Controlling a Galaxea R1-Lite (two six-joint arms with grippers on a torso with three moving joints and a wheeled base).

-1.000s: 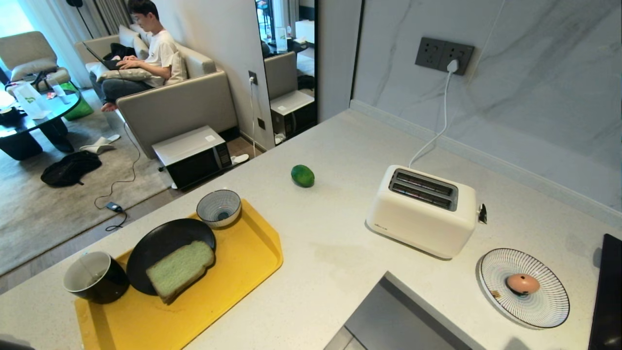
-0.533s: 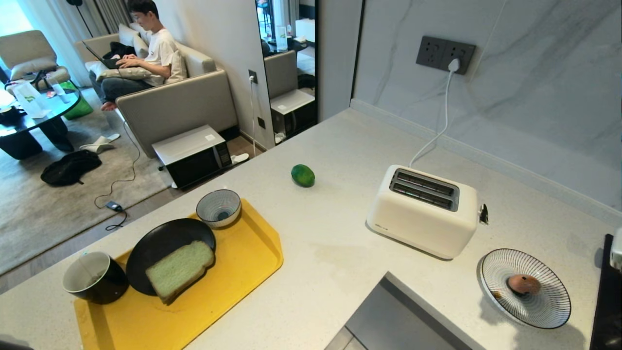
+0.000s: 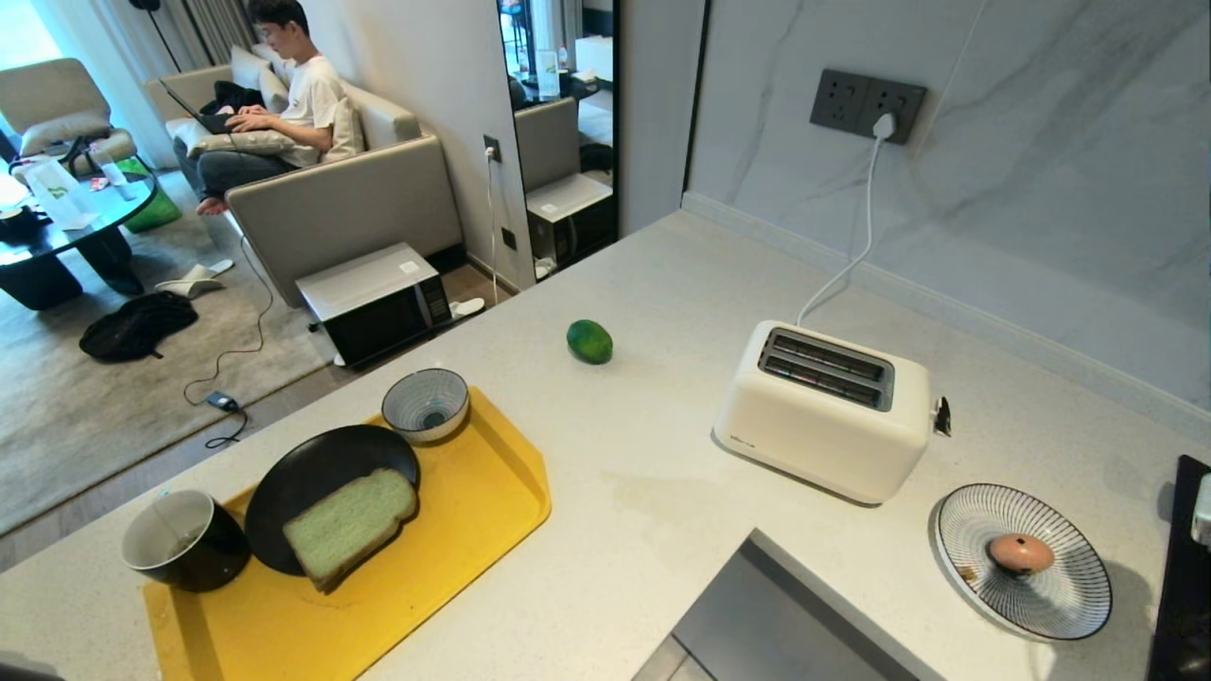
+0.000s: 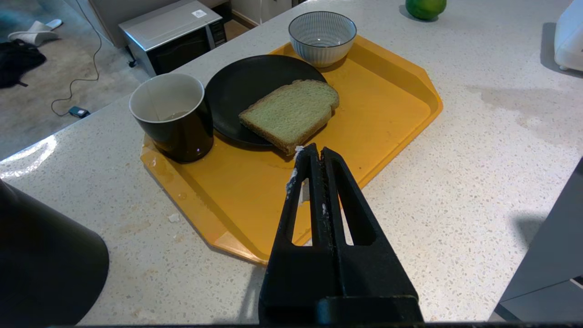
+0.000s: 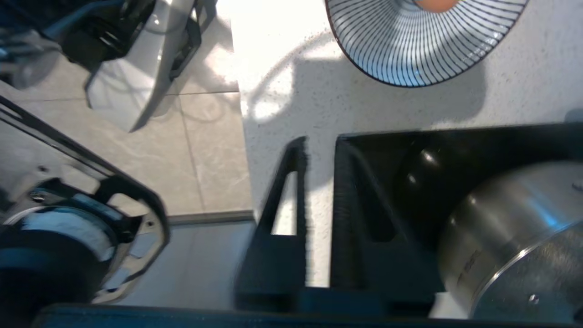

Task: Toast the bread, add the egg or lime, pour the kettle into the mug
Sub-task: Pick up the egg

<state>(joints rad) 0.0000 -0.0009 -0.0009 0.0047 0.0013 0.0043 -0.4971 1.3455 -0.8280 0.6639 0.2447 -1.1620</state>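
At the counter's right end, the right gripper [image 5: 319, 150] has just swung in near the striped plate [image 3: 1079, 610] holding the egg [image 3: 1020, 553], jaws slightly parted and empty. The left gripper [image 4: 314, 152], closed, hovers over the tray near the untoasted bread [image 3: 350, 523].

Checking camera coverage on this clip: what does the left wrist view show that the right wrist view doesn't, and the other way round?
Only the left wrist view: the yellow tray carrying the mug, the bread on a black plate, a striped bowl, plus the lime and the shut left tool.

Only the right wrist view: the striped plate with the egg, a steel vessel, floor tiles, and the right tool, slightly parted.

Both: the speckled white counter.
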